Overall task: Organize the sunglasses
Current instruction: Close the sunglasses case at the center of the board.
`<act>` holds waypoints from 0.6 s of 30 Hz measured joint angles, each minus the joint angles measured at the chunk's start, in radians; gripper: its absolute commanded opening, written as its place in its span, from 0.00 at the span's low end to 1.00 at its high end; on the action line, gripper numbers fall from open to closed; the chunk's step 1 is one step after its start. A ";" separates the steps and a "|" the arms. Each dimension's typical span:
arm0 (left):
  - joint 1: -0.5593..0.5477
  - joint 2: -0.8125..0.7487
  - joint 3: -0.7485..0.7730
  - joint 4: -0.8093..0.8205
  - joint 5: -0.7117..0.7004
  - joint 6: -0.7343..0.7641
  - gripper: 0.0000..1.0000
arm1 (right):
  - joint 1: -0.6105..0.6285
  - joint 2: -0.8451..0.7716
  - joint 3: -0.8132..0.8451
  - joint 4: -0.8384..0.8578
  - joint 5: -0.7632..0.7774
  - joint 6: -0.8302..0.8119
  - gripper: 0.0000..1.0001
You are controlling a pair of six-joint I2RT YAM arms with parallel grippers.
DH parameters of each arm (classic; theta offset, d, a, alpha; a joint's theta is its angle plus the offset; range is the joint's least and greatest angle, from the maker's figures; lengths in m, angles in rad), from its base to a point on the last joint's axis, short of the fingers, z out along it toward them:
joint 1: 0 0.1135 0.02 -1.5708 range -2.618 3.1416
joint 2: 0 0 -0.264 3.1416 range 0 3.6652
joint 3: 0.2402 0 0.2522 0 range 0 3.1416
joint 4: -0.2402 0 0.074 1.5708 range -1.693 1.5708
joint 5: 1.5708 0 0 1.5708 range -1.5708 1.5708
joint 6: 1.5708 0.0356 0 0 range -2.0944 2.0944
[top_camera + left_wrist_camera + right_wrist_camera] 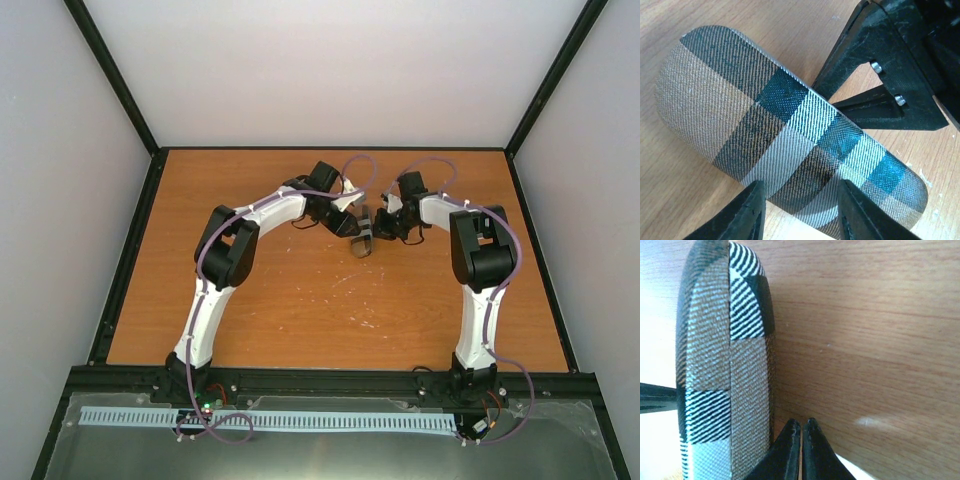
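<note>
The left gripper (800, 192) is partly open. Its two black fingers (752, 210) stand apart at the near long edge of the brown case (790, 125), and their tips overlap the fabric in the left wrist view. Whether they press on the case I cannot tell.

The case lies on the wooden table (300, 300), a little beyond the middle, between the two wrists. It is an oblong with rounded ends, covered in brown cloth with dark and pale grey stripes crossing it. It is closed: in the right wrist view, the seam between its two halves runs as one tight line along the edge. The sunglasses show in no view, and the closed case hides whether they are inside.

On the far side of the case is the right gripper (801, 427), its fingers pressed together with only a hairline between them. Their joined tip sits just beside the case's long side, low over the table. The left wrist view shows the same black fingers meeting the case from the side opposite the left gripper, so the case is hemmed in on both long sides.

Past the case, at the left edge of the right wrist view, is a thin black piece (657, 397), too little of it showing to name. Pale scuffs (365, 320) mark the wood nearer the bases.
</note>
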 measured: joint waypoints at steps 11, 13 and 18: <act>0.027 -0.083 -0.042 -0.004 -0.010 0.020 0.60 | 0.006 -0.043 -0.007 -0.106 0.070 -0.050 0.22; 0.046 -0.128 -0.056 -0.007 -0.011 0.022 0.64 | -0.002 -0.057 -0.005 -0.153 0.113 -0.062 0.23; 0.109 -0.250 -0.075 -0.021 -0.018 0.026 0.79 | -0.040 -0.101 0.002 -0.277 0.278 -0.090 0.32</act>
